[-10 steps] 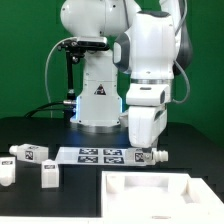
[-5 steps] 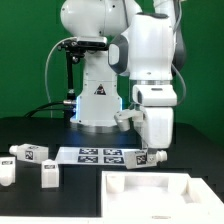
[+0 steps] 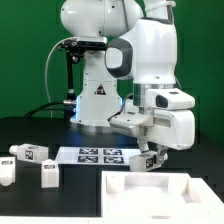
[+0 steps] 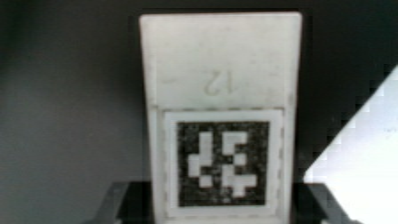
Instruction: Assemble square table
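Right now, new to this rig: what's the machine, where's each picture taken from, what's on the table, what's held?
It's one white robot arm on a black table. The wide picture is from a camera off the arm; the close-up is from a camera on its wrist, looking along the end effector. On the table lie a white square tabletop with a raised rim, three loose legs toward the exterior view's left, and the flat marker board, which belongs to the rig. The end effector is shut on a fourth leg, a white block with a black-and-white tag, tilted near the marker board.
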`<state>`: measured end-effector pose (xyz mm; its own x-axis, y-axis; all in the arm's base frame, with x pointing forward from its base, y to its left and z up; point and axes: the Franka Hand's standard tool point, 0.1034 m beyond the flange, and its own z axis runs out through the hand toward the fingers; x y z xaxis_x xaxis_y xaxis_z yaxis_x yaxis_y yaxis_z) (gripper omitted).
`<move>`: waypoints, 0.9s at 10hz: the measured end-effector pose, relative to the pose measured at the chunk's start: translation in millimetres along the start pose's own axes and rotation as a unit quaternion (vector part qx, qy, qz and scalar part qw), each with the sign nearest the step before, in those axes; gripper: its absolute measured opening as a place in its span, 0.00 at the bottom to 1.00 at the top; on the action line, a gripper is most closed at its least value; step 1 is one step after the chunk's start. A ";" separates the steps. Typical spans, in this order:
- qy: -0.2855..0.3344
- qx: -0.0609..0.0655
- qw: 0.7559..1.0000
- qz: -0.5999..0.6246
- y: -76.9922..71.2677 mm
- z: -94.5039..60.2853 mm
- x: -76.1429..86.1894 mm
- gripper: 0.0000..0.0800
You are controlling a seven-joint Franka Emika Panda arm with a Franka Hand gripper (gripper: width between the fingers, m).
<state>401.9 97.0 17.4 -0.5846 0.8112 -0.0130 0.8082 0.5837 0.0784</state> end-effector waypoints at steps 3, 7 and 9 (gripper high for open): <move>0.003 -0.003 0.971 -0.240 -2.9 0.9 23.6 0.36; 0.000 -0.001 0.948 -0.319 -7.2 1.6 19.9 0.36; 0.006 -0.012 0.884 -0.467 -10.2 9.1 24.0 0.36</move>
<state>380.3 110.9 7.2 -0.9970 -0.0255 -0.0724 -0.0299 0.9977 0.0606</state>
